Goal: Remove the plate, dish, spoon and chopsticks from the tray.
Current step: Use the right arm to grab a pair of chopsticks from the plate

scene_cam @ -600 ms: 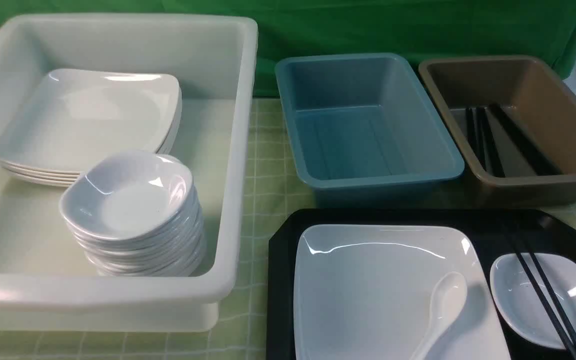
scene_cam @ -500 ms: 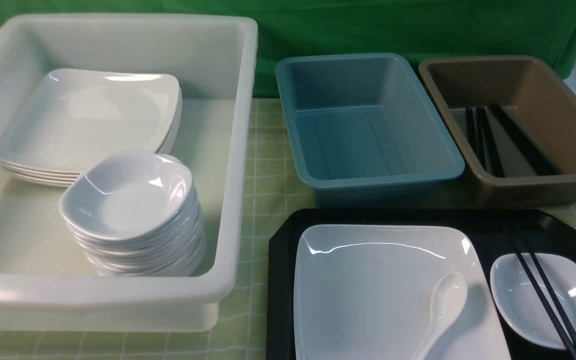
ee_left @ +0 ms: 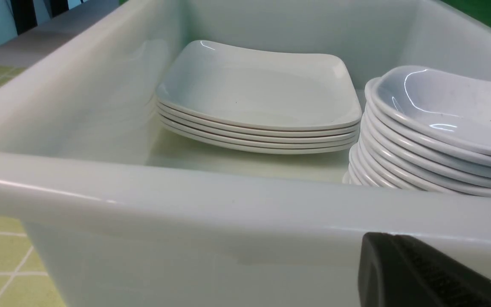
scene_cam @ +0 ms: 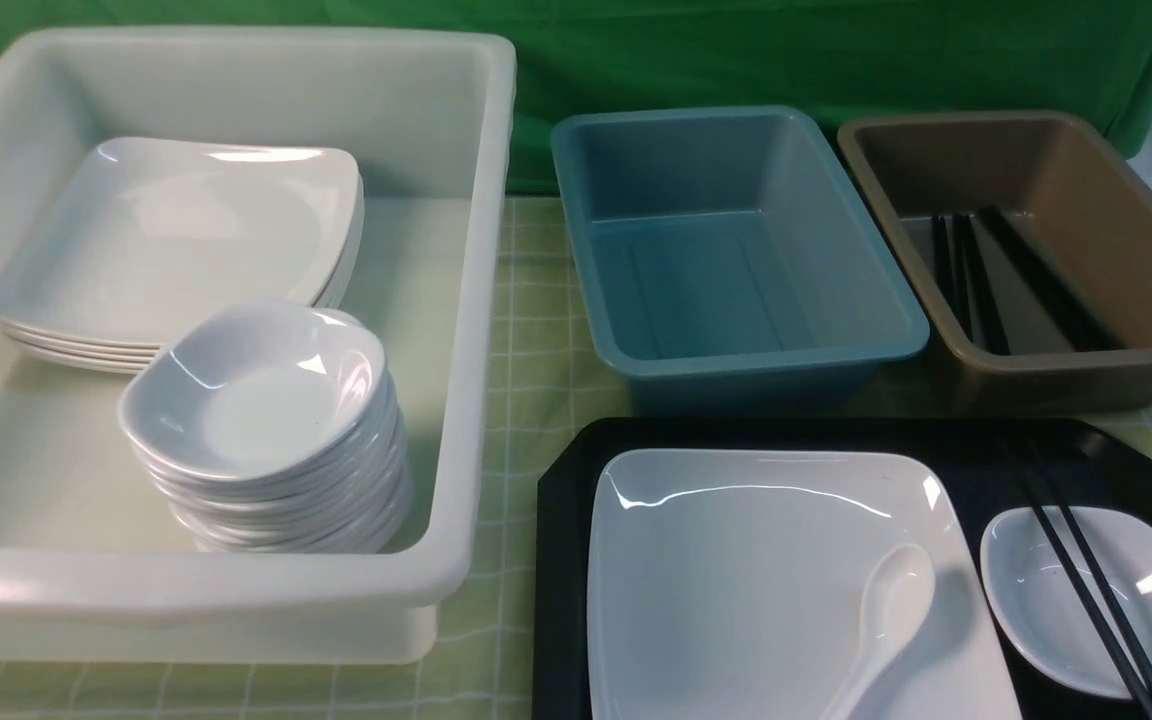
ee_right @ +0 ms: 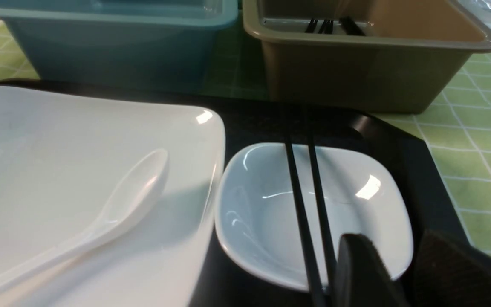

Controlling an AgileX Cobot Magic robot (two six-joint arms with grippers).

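The black tray (scene_cam: 561, 500) lies at the front right. On it are the large white plate (scene_cam: 736, 560), with the white spoon (scene_cam: 886, 610) resting in its near right part, and the small white dish (scene_cam: 1046, 600) to its right. The black chopsticks (scene_cam: 1083, 600) lie across the dish. In the right wrist view, my right gripper (ee_right: 394, 256) is part open, held up and back short of the dish and chopsticks (ee_right: 298, 200); the plate (ee_right: 58, 162) and spoon (ee_right: 130, 200) lie beside them. Only one black finger (ee_left: 403, 273) of my left gripper shows, close outside the white tub's wall.
A deep white tub (scene_cam: 476, 300) at the left holds a stack of plates (scene_cam: 176, 240) and a stack of dishes (scene_cam: 256, 400). Behind the tray stand an empty teal bin (scene_cam: 736, 250) and a brown bin (scene_cam: 1036, 150) holding black chopsticks (scene_cam: 966, 280).
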